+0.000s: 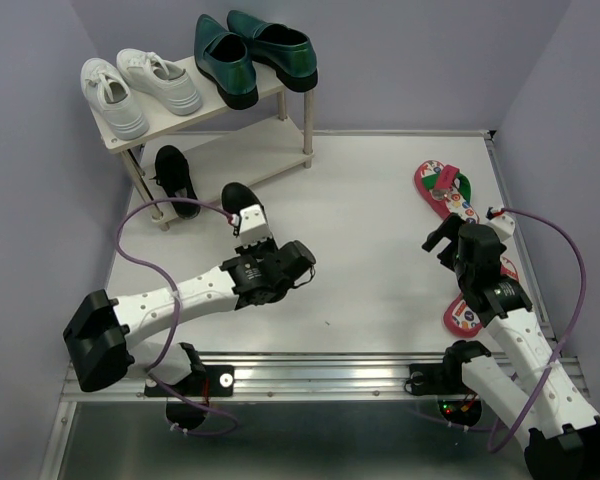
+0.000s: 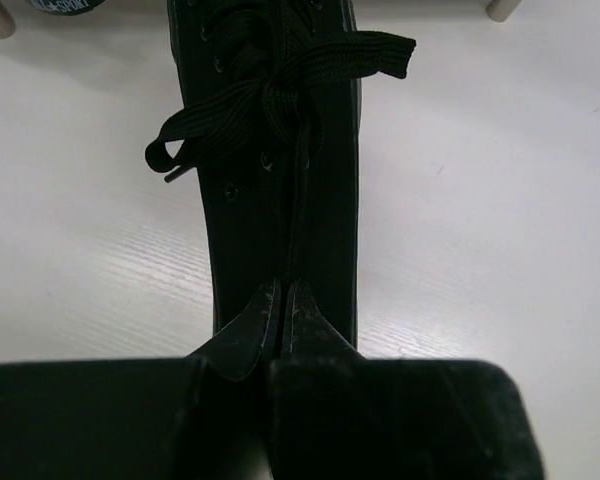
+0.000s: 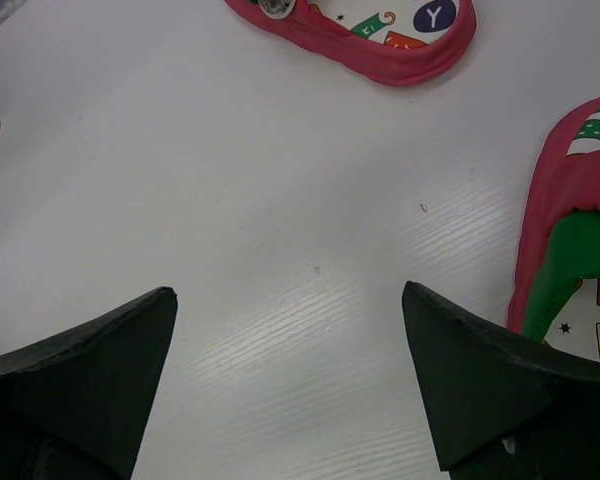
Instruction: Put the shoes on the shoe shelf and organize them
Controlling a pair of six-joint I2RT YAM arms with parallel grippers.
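White arms (image 1: 185,292), black claws (image 2: 283,290) — purple cables (image 1: 578,290).

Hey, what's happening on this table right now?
The left pincer is shut on a black lace-up shoe lying on the table by the shelf. The right pincer hangs open over the table between two red flip-flops. Green loafers and white sneakers sit on the shelf's top board, another black shoe below.

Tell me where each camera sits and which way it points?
Top external: high behind the robot, looking down on table, shoe shelf; left arm, right arm show.
Left wrist: on the left arm, facing along shut left fingers pinching the black shoe.
Right wrist: on the right arm, facing down between open right fingers at red flip-flops.
Shared: top and left wrist see the black shoe; top and right wrist, flip-flops.
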